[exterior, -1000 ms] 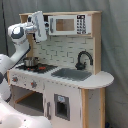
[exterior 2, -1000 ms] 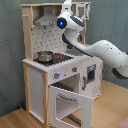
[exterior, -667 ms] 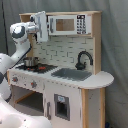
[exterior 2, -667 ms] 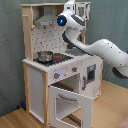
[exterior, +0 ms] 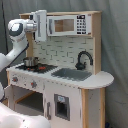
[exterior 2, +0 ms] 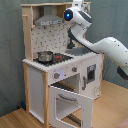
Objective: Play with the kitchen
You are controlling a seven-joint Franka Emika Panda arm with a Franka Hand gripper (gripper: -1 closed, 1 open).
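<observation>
The kitchen point(exterior: 64, 49) is a tall white and light-wood toy unit with a black faucet point(exterior: 83, 59), a grey sink point(exterior: 73, 74), a hob point(exterior: 40, 67) and a microwave cabinet point(exterior: 65, 25) at the top. My gripper point(exterior: 43, 25) is held up at the left end of the microwave cabinet, level with it. In the second exterior view the kitchen point(exterior 2: 36, 80) shows its range hood point(exterior 2: 48, 19), and my gripper point(exterior 2: 76, 6) sits high beside the upper cabinet. Whether it touches the cabinet is not visible.
A small metal pot point(exterior: 30, 62) stands on the hob, also seen as the pot point(exterior 2: 45, 56) in the second exterior view. The oven door point(exterior 2: 70, 102) hangs open toward the front. My arm point(exterior 2: 107, 47) reaches over the counter. A grey curtain point(exterior: 112, 40) hangs behind.
The wrist has crept closer to the microwave cabinet. Pot, oven door and the rest of the kitchen are as before.
</observation>
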